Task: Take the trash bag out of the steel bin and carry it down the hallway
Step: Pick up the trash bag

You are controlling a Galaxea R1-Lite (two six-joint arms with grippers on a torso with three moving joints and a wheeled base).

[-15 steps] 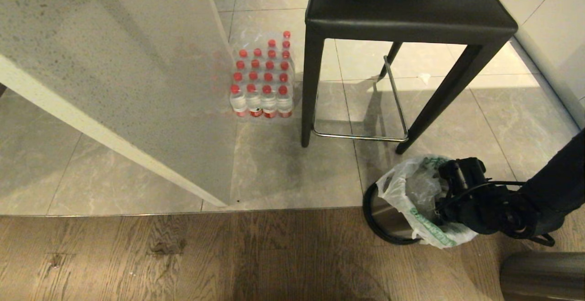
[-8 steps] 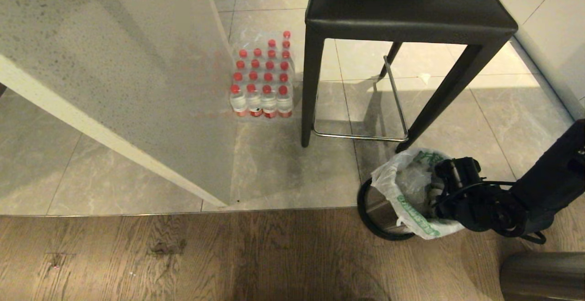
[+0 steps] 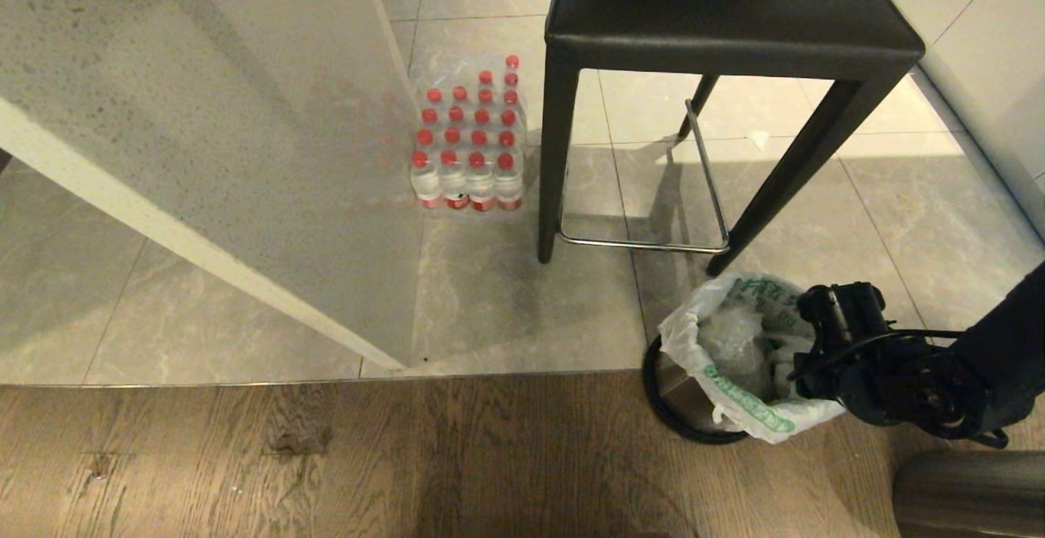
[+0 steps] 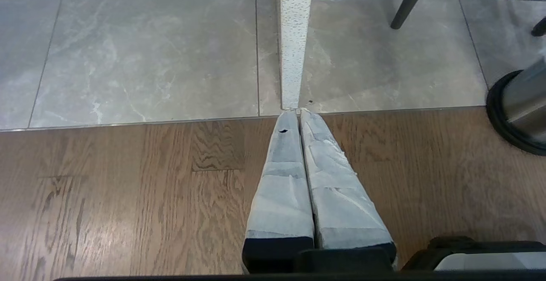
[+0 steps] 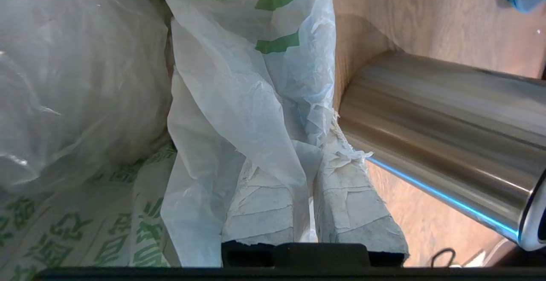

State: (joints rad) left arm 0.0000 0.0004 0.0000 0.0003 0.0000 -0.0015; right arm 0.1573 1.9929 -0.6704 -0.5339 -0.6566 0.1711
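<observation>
The trash bag (image 3: 735,350), thin white plastic with green print, lines the steel bin (image 3: 684,395) on the floor by the stool. Its rim hangs over the bin's near side. My right gripper (image 3: 792,362) reaches in from the right at the bag's mouth. In the right wrist view the right gripper (image 5: 309,174) is shut on a fold of the trash bag (image 5: 239,102), which runs between the taped fingers (image 5: 354,200). My left gripper (image 4: 296,114) hangs shut and empty above the wood floor, with the steel bin (image 4: 522,97) off to one side. The hallway is out of view.
A black stool (image 3: 727,24) stands just behind the bin, its leg (image 3: 784,187) close to the bag. A pack of red-capped bottles (image 3: 469,146) sits beside a stone counter (image 3: 204,130). A shiny steel cylinder (image 3: 971,493) (image 5: 448,123) lies near my right arm and shows beside the fingers.
My right wrist pushed in toward the bag's mouth, then drew back to the right. The bag's rim shifted with it and the bin moved slightly.
</observation>
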